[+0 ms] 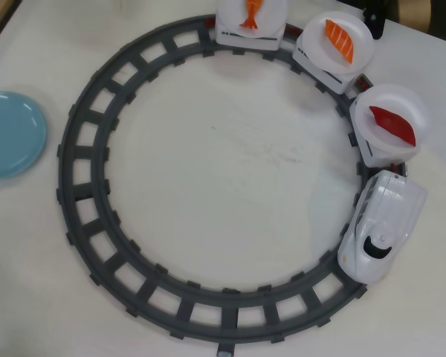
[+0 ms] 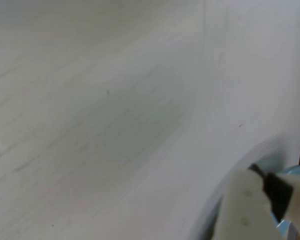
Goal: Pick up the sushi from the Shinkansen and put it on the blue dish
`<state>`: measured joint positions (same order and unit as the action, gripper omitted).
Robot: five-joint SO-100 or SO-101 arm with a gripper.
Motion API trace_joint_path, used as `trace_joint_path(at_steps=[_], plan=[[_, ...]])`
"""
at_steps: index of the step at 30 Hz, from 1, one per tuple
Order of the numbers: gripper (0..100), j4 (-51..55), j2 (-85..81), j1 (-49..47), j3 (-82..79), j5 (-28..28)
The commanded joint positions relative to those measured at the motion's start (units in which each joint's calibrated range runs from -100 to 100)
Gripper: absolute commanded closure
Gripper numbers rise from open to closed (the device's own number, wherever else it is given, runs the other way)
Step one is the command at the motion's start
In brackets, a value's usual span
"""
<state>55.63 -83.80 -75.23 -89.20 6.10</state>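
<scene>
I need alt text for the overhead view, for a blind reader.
A white toy Shinkansen on a grey circular track pulls three plate cars; the nearest carries dark red sushi. An empty blue dish sits far left.

Sushi (image 1: 393,125) on Shinkansen (image 1: 381,225) plate; blue dish (image 1: 10,134) left.

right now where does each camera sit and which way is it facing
Overhead view: fixed above the table, looking straight down on the grey track, the Shinkansen with the sushi on the car behind it, and the blue dish at left; no part of the arm shows.
Wrist view: rides on the arm, facing down at bare white table; a blurred pale and black part of the end effector fills the lower right corner.
Shared: the white table surface; a light-blue sliver at the wrist view's lower right may be the dish.
</scene>
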Motion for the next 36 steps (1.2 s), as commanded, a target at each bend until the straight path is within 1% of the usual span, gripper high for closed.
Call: trace_joint_path(at_steps=[1, 19, 21, 27, 29, 33, 36], plan=[[97, 0.3, -0.4, 0.1, 0.3, 0.0], [97, 0.3, -0.4, 0.8, 0.8, 0.0], [97, 0.3, -0.4, 3.8, 1.5, -0.2], [97, 0.3, 0.6, 17.3, 6.5, -0.4], [97, 1.4, 0.6, 19.2, 7.8, -0.1], [97, 5.1, 0.6, 20.1, 12.0, 0.0], [97, 5.9, 1.1, 22.9, 13.9, 0.1]])
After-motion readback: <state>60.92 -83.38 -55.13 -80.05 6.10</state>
